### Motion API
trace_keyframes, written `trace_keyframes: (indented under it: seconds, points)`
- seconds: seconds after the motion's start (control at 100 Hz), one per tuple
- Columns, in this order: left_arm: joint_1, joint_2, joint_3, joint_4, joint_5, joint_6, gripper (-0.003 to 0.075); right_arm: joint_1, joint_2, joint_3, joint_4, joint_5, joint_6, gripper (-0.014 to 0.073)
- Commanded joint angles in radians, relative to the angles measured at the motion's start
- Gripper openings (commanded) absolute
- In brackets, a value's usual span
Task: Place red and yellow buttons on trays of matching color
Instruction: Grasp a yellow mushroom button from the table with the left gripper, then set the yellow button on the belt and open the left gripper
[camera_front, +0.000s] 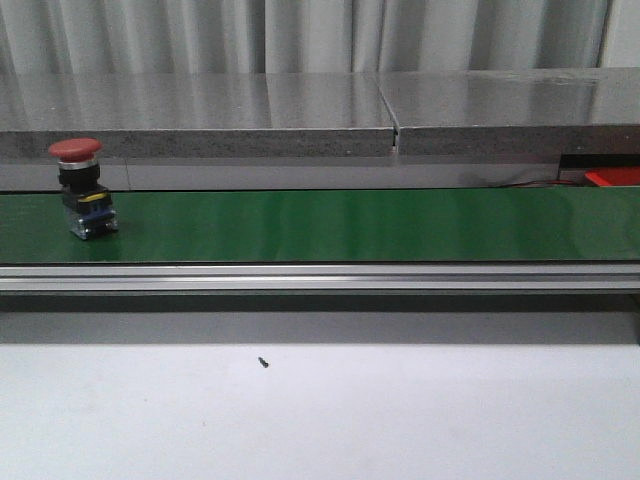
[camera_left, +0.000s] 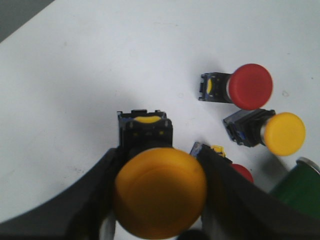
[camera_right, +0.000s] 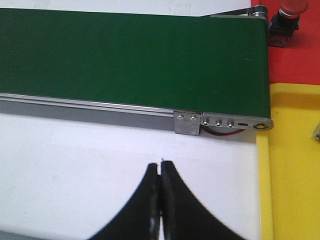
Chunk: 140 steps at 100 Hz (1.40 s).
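Observation:
A red button (camera_front: 82, 186) stands upright on the green belt (camera_front: 340, 225) at the left of the front view; neither gripper shows there. My left gripper (camera_left: 159, 187) is shut on a yellow button (camera_left: 160, 192), held above the white table. Below it lie a red button (camera_left: 240, 86), a yellow button (camera_left: 272, 131) and another red button (camera_left: 241, 173), partly hidden by a finger. My right gripper (camera_right: 160, 172) is shut and empty over the white table, near the belt's end (camera_right: 225, 122). Beyond that end lie the yellow tray (camera_right: 292, 160) and the red tray (camera_right: 295, 55), which holds a red button (camera_right: 287, 17).
The belt's metal rail (camera_front: 320, 277) runs across the front of the belt. A small black screw (camera_front: 264, 362) lies on the white table. A grey stone ledge (camera_front: 200, 115) runs behind the belt. The end of the green belt (camera_left: 297, 187) shows beside the loose buttons.

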Motion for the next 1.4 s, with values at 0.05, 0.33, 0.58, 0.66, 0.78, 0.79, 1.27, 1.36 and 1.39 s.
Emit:
trace_keyframes:
  seconds: [0.05, 0.33, 0.58, 0.66, 0.78, 0.79, 1.27, 1.36, 1.39]
  points:
    - [-0.047, -0.104, -0.029, -0.018, 0.012, 0.064, 0.0169, 0.002, -0.003, -0.024, 0.017, -0.061, -0.012, -0.007]
    - [-0.204, -0.133, -0.029, -0.018, 0.134, 0.175, 0.0169, 0.002, -0.003, -0.024, 0.017, -0.064, -0.012, -0.007]
    - [-0.307, -0.114, -0.029, -0.017, 0.138, 0.175, 0.0169, 0.002, -0.003, -0.024, 0.017, -0.064, -0.012, -0.007]
    - [-0.32, -0.101, -0.029, -0.017, 0.155, 0.175, 0.0169, 0.002, -0.003, -0.024, 0.017, -0.065, -0.012, -0.007]
    - [-0.335, -0.076, -0.029, -0.017, 0.181, 0.175, 0.0169, 0.002, -0.003, -0.024, 0.017, -0.065, -0.012, -0.007]
    - [-0.335, -0.074, -0.029, -0.017, 0.181, 0.175, 0.0169, 0.002, -0.003, -0.024, 0.017, -0.065, -0.012, -0.007]
    - [-0.335, -0.023, -0.029, -0.13, 0.191, 0.204, 0.0549, 0.002, -0.003, -0.024, 0.017, -0.065, -0.012, -0.007]
    - [-0.335, -0.027, -0.031, -0.13, 0.188, 0.218, 0.0589, 0.002, -0.003, -0.024, 0.017, -0.065, -0.012, -0.007]
    - [-0.335, -0.031, -0.03, -0.13, 0.188, 0.218, 0.0587, 0.002, -0.003, -0.024, 0.017, -0.065, -0.012, -0.007]
